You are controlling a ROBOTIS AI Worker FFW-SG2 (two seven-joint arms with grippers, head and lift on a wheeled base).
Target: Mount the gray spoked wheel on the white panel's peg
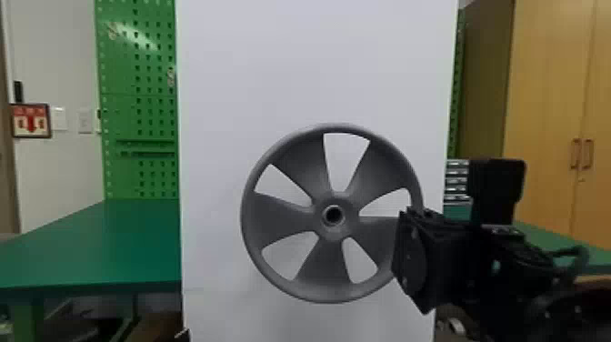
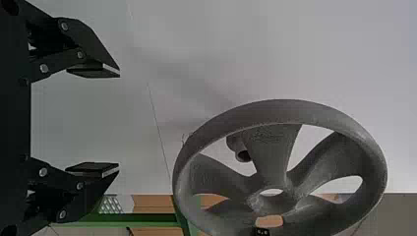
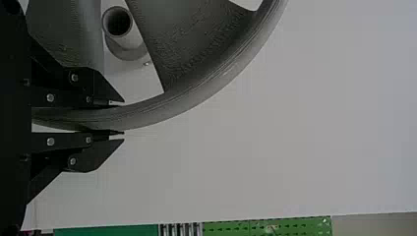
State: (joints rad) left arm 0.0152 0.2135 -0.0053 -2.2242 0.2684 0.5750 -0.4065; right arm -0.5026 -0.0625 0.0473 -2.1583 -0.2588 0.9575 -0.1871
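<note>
Right gripper (image 1: 416, 261) holds gray spoked wheel (image 1: 279, 218) at its four o'clock edge; left gripper (image 2: 119, 120) is wide, open room between.

Soft shadows on white panel (image 2: 314, 54) — glare on green pegboard (image 1: 120, 77)

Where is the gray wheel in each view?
Head view: wheel, right of and below centre.
Left wrist view: wheel, lower right, cut by the bottom edge.
Right wrist view: wheel, upper left, gripped by the right claw.
Shared landmark: white panel behind it.
</note>
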